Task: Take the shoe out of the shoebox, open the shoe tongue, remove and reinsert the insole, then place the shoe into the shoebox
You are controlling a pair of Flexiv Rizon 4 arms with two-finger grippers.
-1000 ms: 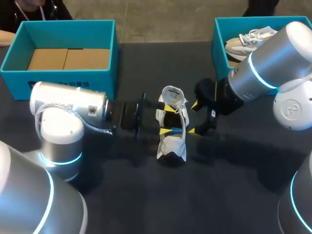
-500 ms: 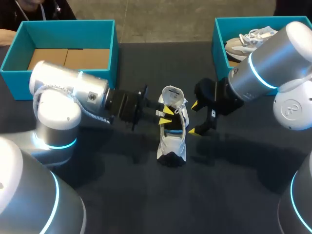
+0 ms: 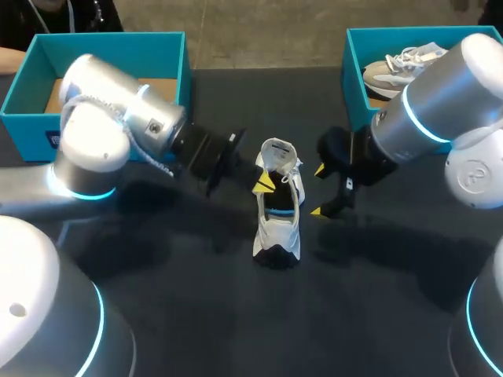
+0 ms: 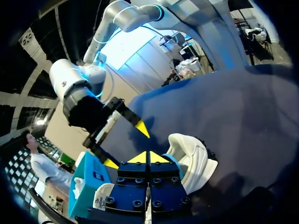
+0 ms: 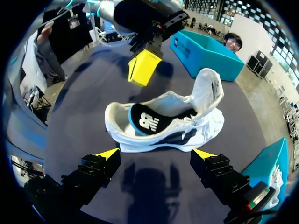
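A white shoe (image 3: pixel 277 206) lies on the dark table, its tongue (image 5: pixel 208 88) standing up and back and the black insole (image 5: pixel 149 121) showing inside. My left gripper (image 3: pixel 263 184) is shut with nothing in it, hanging just above the shoe's left side; the right wrist view shows the left gripper (image 5: pixel 144 68) clear of the shoe. In its own view the left gripper (image 4: pixel 149 157) has its yellow tips pressed together beside the shoe (image 4: pixel 194 161). My right gripper (image 3: pixel 318 190) stands open to the shoe's right. The right gripper (image 5: pixel 156 154) faces the shoe's side, a short way off it.
A teal shoebox (image 3: pixel 110 35) with a cardboard floor stands at the back left. A second teal box (image 3: pixel 351 63) at the back right holds another shoe (image 3: pixel 401 67). My right gripper (image 4: pixel 127 145) shows beyond the shoe in the left wrist view.
My left gripper's fingers, open across the shoe a second ago, have shut and drawn up and back off it as the left arm swung up. The right arm has barely moved.
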